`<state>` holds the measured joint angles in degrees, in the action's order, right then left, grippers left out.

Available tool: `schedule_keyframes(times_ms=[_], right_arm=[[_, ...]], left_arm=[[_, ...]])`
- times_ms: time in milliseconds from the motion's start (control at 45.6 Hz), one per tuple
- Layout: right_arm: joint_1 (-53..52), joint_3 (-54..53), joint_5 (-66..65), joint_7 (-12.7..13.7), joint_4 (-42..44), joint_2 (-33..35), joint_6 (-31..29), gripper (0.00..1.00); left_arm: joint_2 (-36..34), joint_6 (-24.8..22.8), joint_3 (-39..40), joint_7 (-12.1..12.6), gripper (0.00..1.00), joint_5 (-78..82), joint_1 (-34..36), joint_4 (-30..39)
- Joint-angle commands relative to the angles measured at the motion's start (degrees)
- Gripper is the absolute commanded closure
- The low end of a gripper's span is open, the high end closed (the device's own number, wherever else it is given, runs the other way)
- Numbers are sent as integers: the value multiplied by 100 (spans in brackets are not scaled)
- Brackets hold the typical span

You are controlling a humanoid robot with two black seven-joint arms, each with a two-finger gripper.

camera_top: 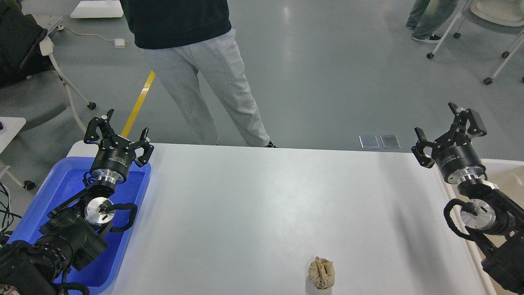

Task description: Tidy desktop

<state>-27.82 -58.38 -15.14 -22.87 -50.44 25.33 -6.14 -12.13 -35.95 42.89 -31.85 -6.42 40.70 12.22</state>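
The desktop (262, 196) is a wide white tabletop filling the middle of the head view. A crumpled brown paper ball (321, 273) lies on it near the front edge, right of centre. My left gripper (118, 133) is open and empty, raised over the far end of the blue plastic tray (61, 184) at the table's left edge. My right gripper (448, 127) is open and empty, raised above the table's far right corner, beside the cream-white bin (497, 174). Both grippers are far from the paper ball.
A person (196, 69) in grey trousers stands just behind the table's far edge, left of centre. Rolling chairs stand at far left (37, 86) and far right (483, 24). A yellow floor line (139, 102) runs behind my left gripper.
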Motion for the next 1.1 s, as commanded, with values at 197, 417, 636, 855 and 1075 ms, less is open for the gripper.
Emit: schedule_keyframes(times_ms=[197,417,636,855,1075], right_arm=[[-776,1864,-419,934,-1380,1659,227,0],[-1778,3235,-1746,986,-2627,2538,201,0],[-3053,5116,-2547,1619,-3041,2714,175,0],[-3756,6039,-2783,2199,-3244,2258,25,0],[-4267,7279,-3468,2217,-3226,1581,25,0]], left_arm=[[0,0,0,3,0,-9,0,0],[0,0,0,-5,0,0,0,0],[0,0,0,3,0,0,0,0],[0,-9,0,3,0,0,0,0],[0,-9,0,3,0,0,0,0]])
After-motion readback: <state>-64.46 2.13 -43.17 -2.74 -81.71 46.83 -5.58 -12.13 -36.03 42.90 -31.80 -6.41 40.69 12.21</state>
